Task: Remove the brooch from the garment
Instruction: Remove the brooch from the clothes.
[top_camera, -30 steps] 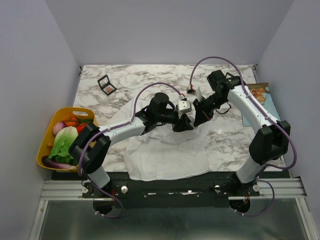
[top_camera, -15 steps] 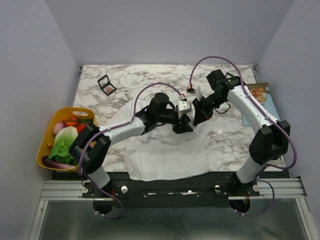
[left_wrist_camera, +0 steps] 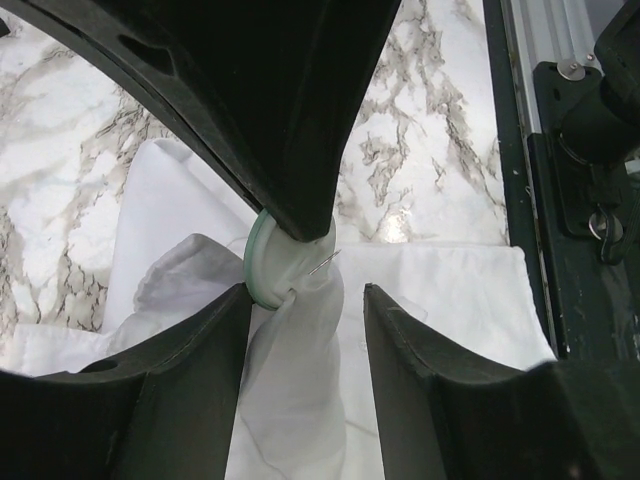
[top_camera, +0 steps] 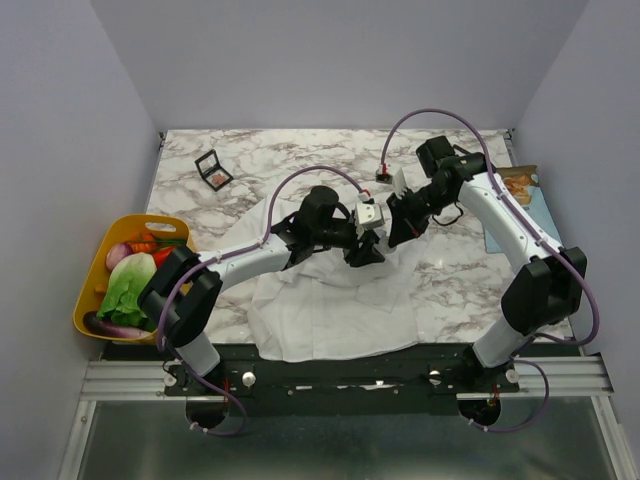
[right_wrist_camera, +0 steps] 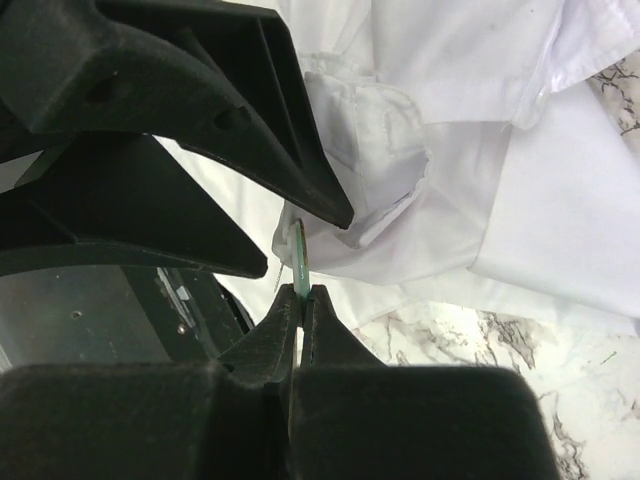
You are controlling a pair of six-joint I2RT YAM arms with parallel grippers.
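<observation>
The right fingers (right_wrist_camera: 328,335) are pinched shut on the rim of the brooch (left_wrist_camera: 260,268), held above the tabletop (left_wrist_camera: 430,130) with a fold of the garment (left_wrist_camera: 300,400) drawn up against it, while the left fingers (left_wrist_camera: 190,390) stand open either side of that fold.

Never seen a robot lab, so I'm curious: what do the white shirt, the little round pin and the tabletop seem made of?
Shirt: thin woven cloth, probably cotton, matte; it folds softly and looks slightly sheer. Pin: a rigid thin disc with a smooth pale green rim, likely plastic or enamelled metal. Tabletop: white with grey veins, slightly glossy, marble or a printed imitation.
</observation>
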